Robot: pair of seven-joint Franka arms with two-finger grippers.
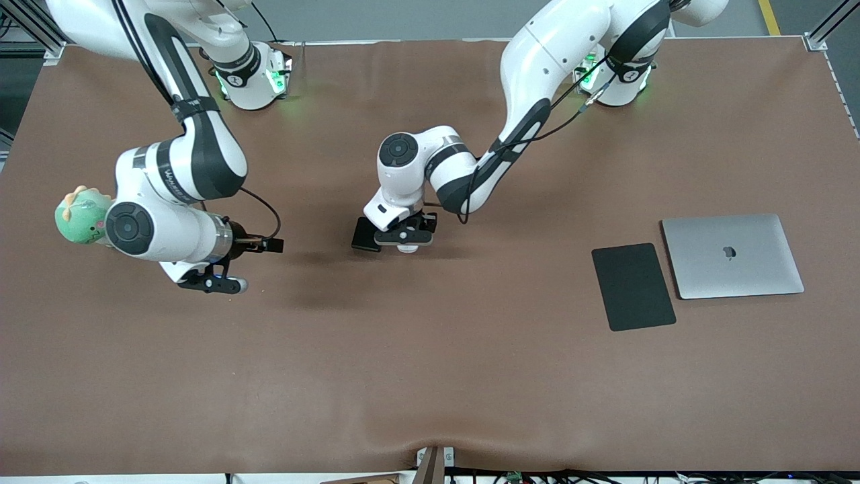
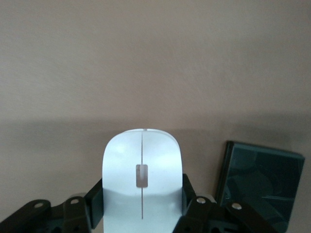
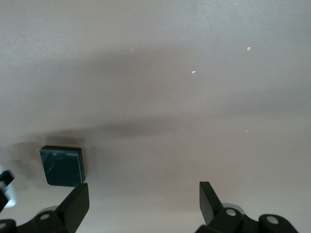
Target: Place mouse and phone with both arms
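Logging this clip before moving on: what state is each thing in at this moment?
mouse: just off the table, clamped by the left gripper.
phone: flat on the table beside the mouse, untouched.
right gripper: open, empty, over bare table.
laptop: lid closed.
mouse pad: flat beside the laptop, nothing on it.

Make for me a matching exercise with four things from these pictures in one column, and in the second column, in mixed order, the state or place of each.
1. mouse
2. phone
3. right gripper
4. laptop

A. open, holding nothing
B. lying flat on the table beside the left gripper
C. closed, beside the mouse pad
D. clamped between black fingers

Pairs: 1-D, 2-B, 3-A, 4-C
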